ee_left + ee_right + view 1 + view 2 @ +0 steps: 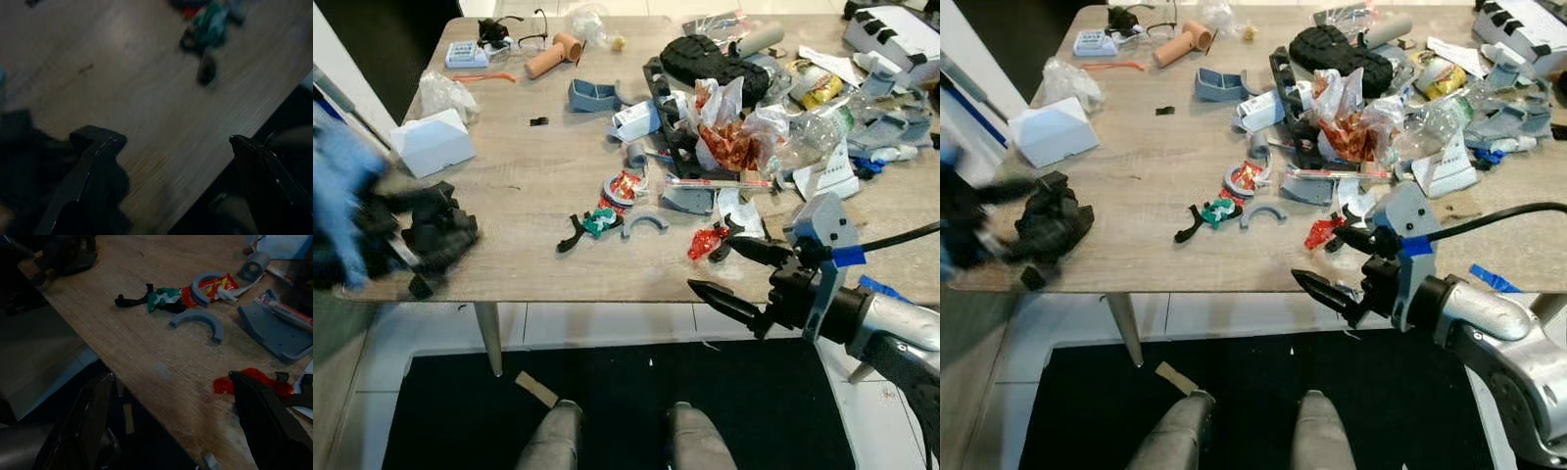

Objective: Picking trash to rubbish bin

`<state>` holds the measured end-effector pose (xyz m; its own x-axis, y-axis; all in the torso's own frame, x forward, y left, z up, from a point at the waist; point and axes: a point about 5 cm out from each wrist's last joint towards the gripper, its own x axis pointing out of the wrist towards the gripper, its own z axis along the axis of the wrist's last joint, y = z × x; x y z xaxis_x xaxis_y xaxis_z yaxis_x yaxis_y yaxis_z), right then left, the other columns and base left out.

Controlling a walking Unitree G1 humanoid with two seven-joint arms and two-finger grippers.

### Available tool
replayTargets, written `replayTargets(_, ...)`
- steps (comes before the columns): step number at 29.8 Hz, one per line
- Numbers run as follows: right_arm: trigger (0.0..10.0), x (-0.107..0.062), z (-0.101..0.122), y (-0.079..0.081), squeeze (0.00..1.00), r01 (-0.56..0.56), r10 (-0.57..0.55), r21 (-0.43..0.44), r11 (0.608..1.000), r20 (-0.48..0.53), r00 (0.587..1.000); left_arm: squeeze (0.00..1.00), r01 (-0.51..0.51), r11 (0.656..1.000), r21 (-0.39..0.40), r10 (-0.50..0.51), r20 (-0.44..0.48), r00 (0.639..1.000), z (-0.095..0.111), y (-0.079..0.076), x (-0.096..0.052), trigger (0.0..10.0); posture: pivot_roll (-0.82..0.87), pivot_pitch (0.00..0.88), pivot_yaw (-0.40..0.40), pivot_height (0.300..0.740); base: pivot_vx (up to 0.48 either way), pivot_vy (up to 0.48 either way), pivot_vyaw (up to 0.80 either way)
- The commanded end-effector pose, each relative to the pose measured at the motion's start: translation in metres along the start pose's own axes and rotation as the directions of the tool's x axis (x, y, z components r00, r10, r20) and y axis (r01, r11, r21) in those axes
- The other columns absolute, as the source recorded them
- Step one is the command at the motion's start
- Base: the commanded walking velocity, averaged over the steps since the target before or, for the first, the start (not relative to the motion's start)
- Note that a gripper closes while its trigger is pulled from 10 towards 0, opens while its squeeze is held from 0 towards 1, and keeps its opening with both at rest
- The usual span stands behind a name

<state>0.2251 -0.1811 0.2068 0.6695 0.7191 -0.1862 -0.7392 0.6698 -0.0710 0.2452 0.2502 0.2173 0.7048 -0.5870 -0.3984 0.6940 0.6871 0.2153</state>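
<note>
Trash lies scattered on the wooden table [529,176]. A red wrapper [705,242] sits near the front edge, with a green wrapper [600,222] to its left and a red-and-white wrapper [625,186] inside a grey ring. My right gripper [710,264] is open at the table's front edge, its upper finger just beside the red wrapper [225,384]. My left gripper [173,141] is open and motion-blurred at the table's left front corner. One of its fingers is above a black crumpled lump [440,235].
Crumpled plastic bags [724,127], grey plastic parts and a black ribbed piece [705,59] crowd the right half. A white box [433,142] stands at the left. Below the table are a leg [489,338] and a black mat [626,411].
</note>
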Motion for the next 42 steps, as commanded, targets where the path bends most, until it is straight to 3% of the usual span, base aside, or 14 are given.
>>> replayTargets(1, 10.0, 0.000, -0.002, 0.004, 0.00, -0.022, 0.022, 0.012, 1.000, -0.009, 1.000, 0.00, -0.048, 0.999, 0.001, 0.048, -0.021, 0.999, -0.007, 0.002, 0.007, 10.0, -0.13, 0.170, 0.025, 0.740, 0.000, 0.000, 0.00)
replayTargets(9, 10.0, 0.004, -0.001, 0.012, 0.00, -0.060, 0.060, 0.026, 0.998, 0.007, 0.998, 0.00, -0.369, 0.929, 0.019, 0.365, 0.101, 0.926, 0.015, 0.027, 0.031, 10.0, -0.14, 0.181, 0.026, 0.740, 0.000, 0.000, 0.00)
replayTargets(19, 10.0, 0.002, -0.003, 0.013, 0.00, -0.059, 0.059, 0.036, 0.998, 0.004, 0.998, 0.00, -0.121, 0.987, -0.105, 0.152, 0.371, 0.916, 0.054, 0.004, 0.025, 10.0, -0.13, 0.196, 0.030, 0.740, 0.000, 0.000, 0.00)
replayTargets(25, 10.0, 0.003, -0.004, 0.014, 0.00, -0.059, 0.059, 0.038, 0.998, 0.006, 0.998, 0.00, -0.382, 0.920, -0.091, 0.392, 0.211, 0.895, 0.034, 0.032, 0.027, 10.0, -0.13, 0.201, 0.030, 0.740, 0.000, 0.000, 0.00)
replayTargets(30, 10.0, 0.003, -0.004, 0.014, 0.00, -0.057, 0.056, 0.039, 0.998, 0.007, 0.998, 0.00, -0.460, 0.884, 0.081, 0.457, 0.053, 0.888, 0.009, 0.037, 0.027, 10.0, -0.13, 0.202, 0.030, 0.740, 0.000, 0.000, 0.00)
replayTargets(31, 10.0, 0.003, -0.004, 0.014, 0.00, -0.056, 0.056, 0.038, 0.998, 0.007, 0.998, 0.48, -0.469, 0.872, 0.141, 0.473, 0.008, 0.881, 0.002, 0.038, 0.028, 10.0, -0.13, 0.204, 0.030, 0.740, 0.000, 0.000, 0.00)
replayTargets(33, 10.0, 0.003, -0.003, 0.015, 0.00, -0.055, 0.055, 0.038, 0.998, 0.008, 0.998, 0.53, -0.513, 0.843, 0.163, 0.527, -0.057, 0.848, -0.008, 0.043, 0.027, 10.0, -0.13, 0.204, 0.032, 0.740, 0.000, 0.000, 0.00)
replayTargets(34, 10.0, 0.003, -0.003, 0.015, 0.00, -0.054, 0.054, 0.039, 0.998, 0.008, 0.999, 0.80, -0.545, 0.828, 0.134, 0.556, -0.068, 0.828, -0.010, 0.047, 0.027, 10.0, -0.13, 0.204, 0.032, 0.740, 0.000, 0.000, 0.00)
replayTargets(35, 10.0, 0.003, -0.003, 0.015, 0.00, -0.054, 0.054, 0.039, 0.998, 0.008, 0.999, 0.80, -0.545, 0.828, 0.134, 0.556, -0.068, 0.828, -0.010, 0.047, 0.027, 10.0, -0.13, 0.204, 0.032, 0.740, 0.000, 0.000, 0.00)
replayTargets(36, 10.0, 0.003, -0.004, 0.015, 0.00, -0.053, 0.053, 0.039, 0.998, 0.008, 0.999, 1.00, -0.563, 0.824, 0.066, 0.567, -0.076, 0.820, -0.011, 0.048, 0.028, 10.0, -0.13, 0.206, 0.034, 0.740, 0.000, 0.000, 0.00)
replayTargets(39, 10.0, 0.003, -0.003, 0.015, 0.00, -0.049, 0.049, 0.039, 0.998, 0.009, 0.999, 1.00, -0.572, 0.813, -0.113, 0.568, -0.065, 0.820, -0.008, 0.048, 0.035, 10.0, -0.13, 0.207, 0.036, 0.740, 0.000, 0.000, 0.00)
replayTargets(40, 10.0, 0.003, -0.003, 0.015, 0.00, -0.048, 0.048, 0.040, 0.998, 0.009, 0.999, 0.64, -0.570, 0.812, -0.130, 0.566, -0.065, 0.822, -0.007, 0.048, 0.036, 10.0, -0.13, 0.207, 0.036, 0.740, 0.000, 0.000, 0.00)
replayTargets(41, 10.0, 0.003, -0.003, 0.015, 0.00, -0.047, 0.047, 0.039, 0.998, 0.009, 0.999, 0.00, -0.571, 0.808, -0.149, 0.566, -0.076, 0.821, -0.009, 0.048, 0.038, 10.0, -0.13, 0.207, 0.036, 0.740, 0.000, 0.000, 0.00)
replayTargets(42, 10.0, 0.003, -0.003, 0.015, 0.00, -0.047, 0.046, 0.040, 0.998, 0.010, 0.999, 0.00, -0.568, 0.805, -0.172, 0.562, -0.087, 0.822, -0.010, 0.047, 0.039, 10.0, -0.13, 0.207, 0.036, 0.740, 0.000, 0.000, 0.00)
